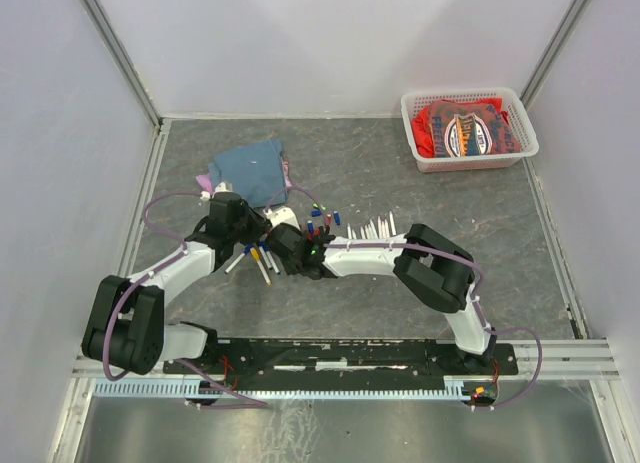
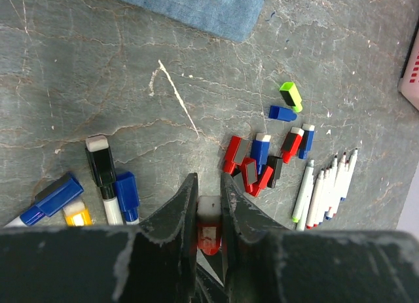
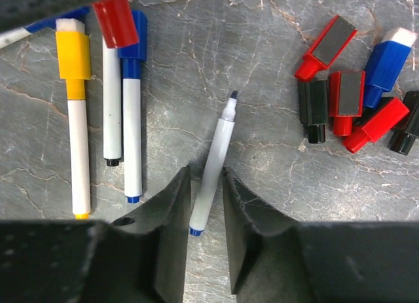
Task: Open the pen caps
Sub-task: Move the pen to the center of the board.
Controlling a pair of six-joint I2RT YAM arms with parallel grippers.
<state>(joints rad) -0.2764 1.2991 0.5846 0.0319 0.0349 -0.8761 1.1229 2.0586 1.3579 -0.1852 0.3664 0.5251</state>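
Left hand tight on red cap; right hand astride bare pen, grip unclear.

Arms bend inward, wrists near; left fingers pinched, right fingers parted.

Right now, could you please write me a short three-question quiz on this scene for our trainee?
1. True or false: the left end effector holds a red cap.
2. What lies between the fingers of the right end effector? A a yellow cap; B an uncapped pen; C a basket.
3. Fill in: the cloth beyond the pens is ___.
Key: 1 true; 2 B; 3 blue.
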